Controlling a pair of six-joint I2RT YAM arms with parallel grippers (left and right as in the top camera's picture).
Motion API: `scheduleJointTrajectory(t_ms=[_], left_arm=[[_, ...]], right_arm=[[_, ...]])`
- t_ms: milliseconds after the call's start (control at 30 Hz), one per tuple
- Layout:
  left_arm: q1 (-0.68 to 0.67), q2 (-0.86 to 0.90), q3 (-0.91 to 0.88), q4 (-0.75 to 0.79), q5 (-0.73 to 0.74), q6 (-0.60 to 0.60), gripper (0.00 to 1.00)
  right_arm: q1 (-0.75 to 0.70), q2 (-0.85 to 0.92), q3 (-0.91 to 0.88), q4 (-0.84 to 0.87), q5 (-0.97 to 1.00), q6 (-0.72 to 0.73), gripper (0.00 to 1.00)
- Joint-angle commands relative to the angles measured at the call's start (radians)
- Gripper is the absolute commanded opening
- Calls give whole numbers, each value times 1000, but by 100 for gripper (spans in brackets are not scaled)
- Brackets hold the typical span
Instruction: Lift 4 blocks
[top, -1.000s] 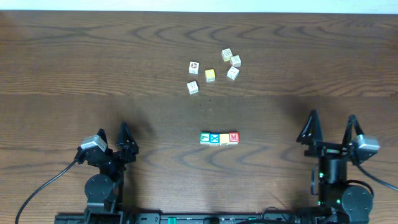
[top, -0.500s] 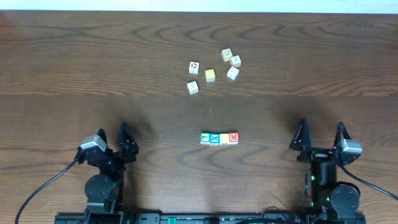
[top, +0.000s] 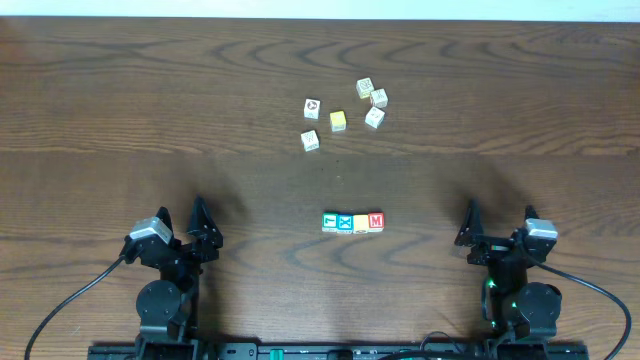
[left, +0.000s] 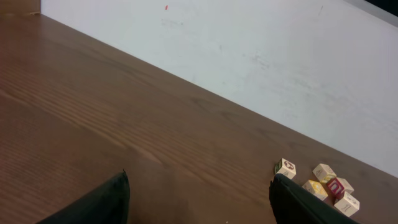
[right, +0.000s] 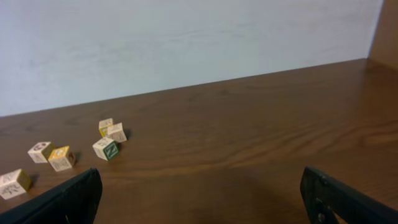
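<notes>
Four small letter cubes sit in a tight row on the dark wooden table (top: 120, 90), side by side and touching. From left to right they are a teal-green faced cube (top: 330, 222), a blue cube with a white X (top: 346, 222), a yellow-orange cube (top: 360, 223) and a red cube with an M (top: 375, 220).

The row lies between the two arms, about level with their fingertips and well apart from both (a little nearer the right one). The left tool (top: 181, 210) stands off to the row's left, its two black fingers (left: 115, 196) spread wide with nothing between them. The right tool (top: 500, 210) stands off to the row's right, its jaws even wider apart and empty. Both tools point toward the far side of the table, not at the row.

Farther back lies a loose cluster of cream-faced cubes (top: 374, 117) with a pale yellow cube (top: 338, 121) among them. Each wrist view looks past its spread fingers at this cluster.
</notes>
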Motion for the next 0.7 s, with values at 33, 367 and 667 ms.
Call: scheduleJointTrajectory(t_ms=[33,367,667], left_arm=[[5,-5,-12,-50,-11,10,72],[5,-5,-12,-50,-11,10,72],[5,-5,-12,-50,-11,10,72]], right_arm=[[-10,-7,-2,-10,-6,-93,99],[-11,-7,-2,-6,-23,-99,99],[-11,-7,-2,-6,-23,-99,99]])
